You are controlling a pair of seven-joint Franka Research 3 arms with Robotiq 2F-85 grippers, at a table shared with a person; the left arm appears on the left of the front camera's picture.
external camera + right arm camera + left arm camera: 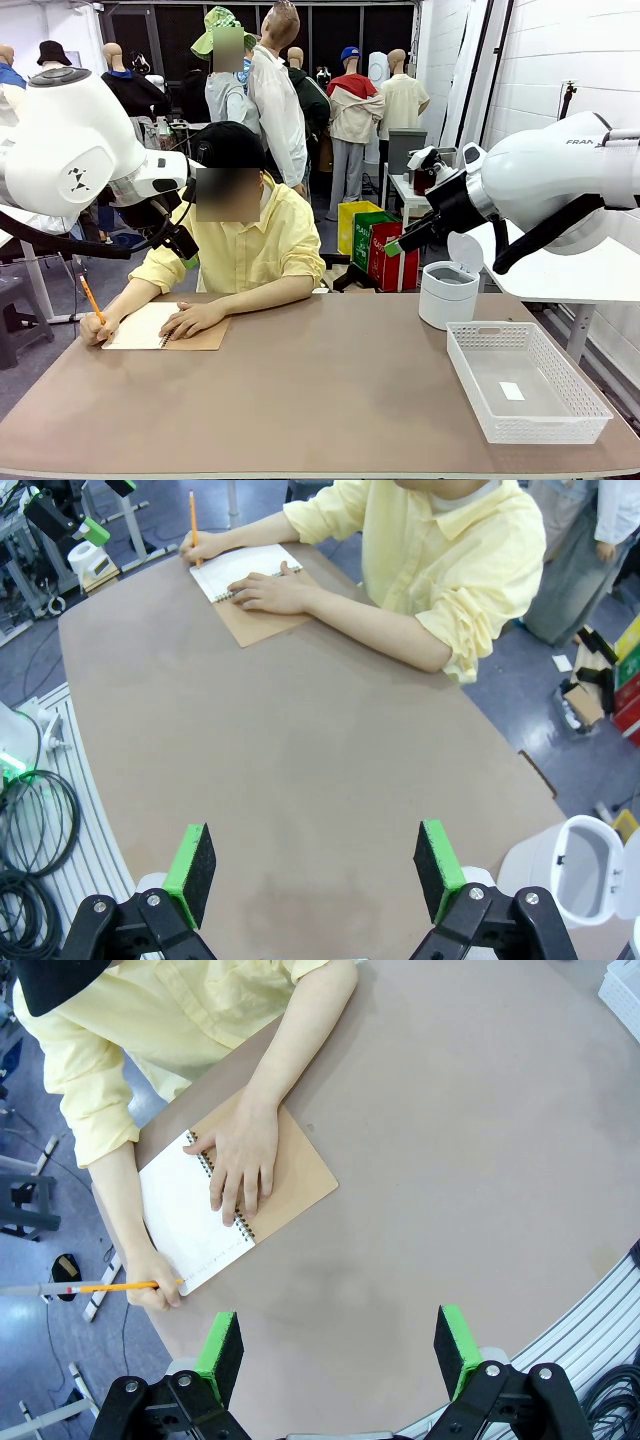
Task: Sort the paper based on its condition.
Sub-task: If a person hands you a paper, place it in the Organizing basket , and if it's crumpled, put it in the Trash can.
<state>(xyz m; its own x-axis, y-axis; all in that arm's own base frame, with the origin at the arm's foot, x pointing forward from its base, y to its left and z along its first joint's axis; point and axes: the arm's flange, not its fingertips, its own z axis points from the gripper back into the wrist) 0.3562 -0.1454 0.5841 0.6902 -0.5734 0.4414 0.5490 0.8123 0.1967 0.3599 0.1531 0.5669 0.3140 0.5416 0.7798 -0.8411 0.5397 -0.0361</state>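
Note:
The paper is out of view as a loose sheet. At the table's far left a person holds a spiral notebook open at a white page, one hand flat on it. The other hand holds an orange pencil at the page's edge. My left gripper hangs high above that corner, open, with nothing between its green pads. My right gripper is raised over the table's right side, open and empty as well.
A white mesh basket stands at the front right with a tiny white tag lying in it. Behind it is a small white bin with its lid up. The brown table is bare across the middle.

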